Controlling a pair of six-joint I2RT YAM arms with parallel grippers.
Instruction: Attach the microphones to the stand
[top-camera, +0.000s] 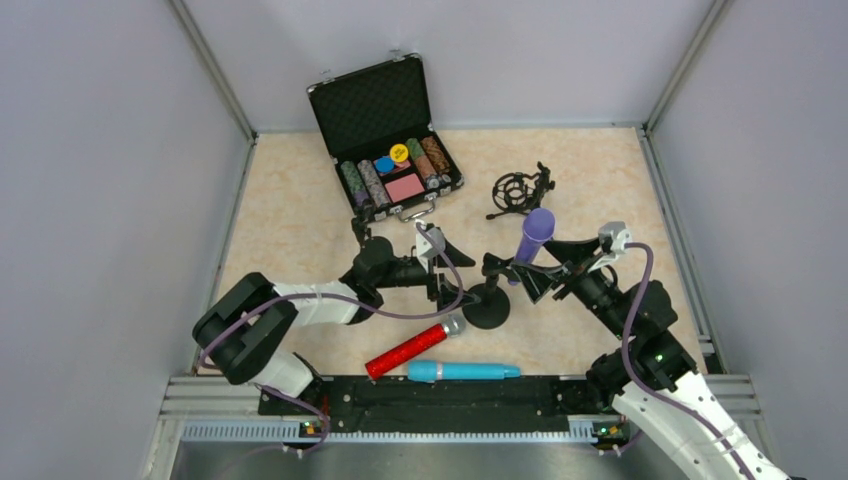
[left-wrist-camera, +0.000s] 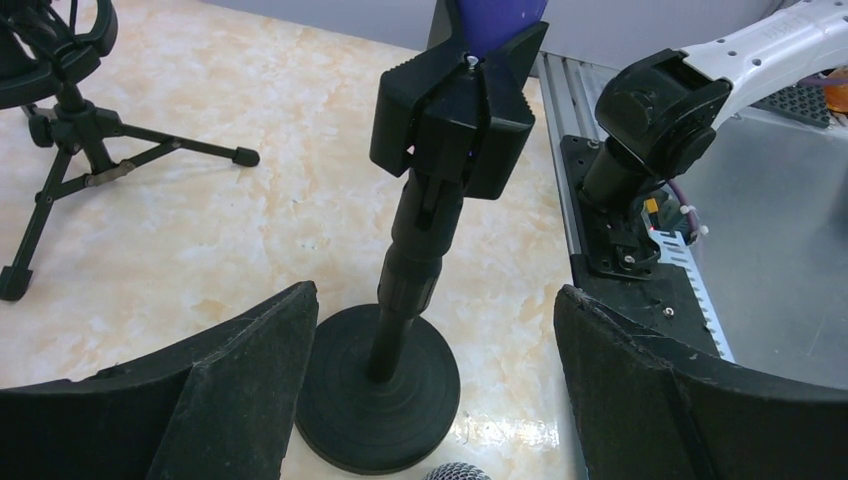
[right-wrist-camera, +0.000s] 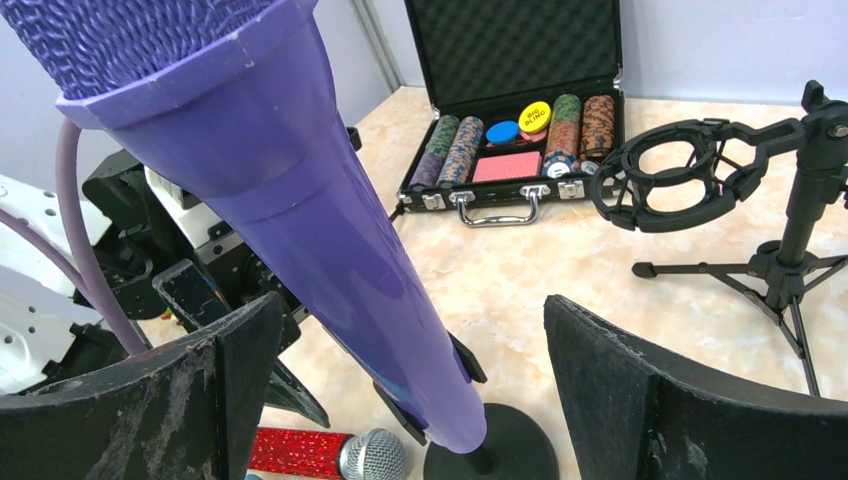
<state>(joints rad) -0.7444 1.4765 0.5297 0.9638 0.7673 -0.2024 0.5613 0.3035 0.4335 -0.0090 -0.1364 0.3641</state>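
Observation:
The purple microphone (top-camera: 535, 235) stands tilted in the clip (left-wrist-camera: 452, 110) of a black round-base stand (top-camera: 487, 305). My left gripper (top-camera: 443, 270) is open, with the stand's pole between its fingers (left-wrist-camera: 220, 390), not touching. My right gripper (top-camera: 560, 268) is open around the purple microphone (right-wrist-camera: 330, 220) without gripping it. The glittery red microphone (top-camera: 410, 350) with its silver mesh head (right-wrist-camera: 372, 455) lies in front of the stand. The light blue microphone (top-camera: 462, 371) lies beside it, at the near edge.
A black tripod stand with a shock-mount ring (top-camera: 520, 190) stands behind the round-base stand and shows in the right wrist view (right-wrist-camera: 700, 175). An open black case of poker chips (top-camera: 385, 140) sits at the back. Grey walls enclose the table.

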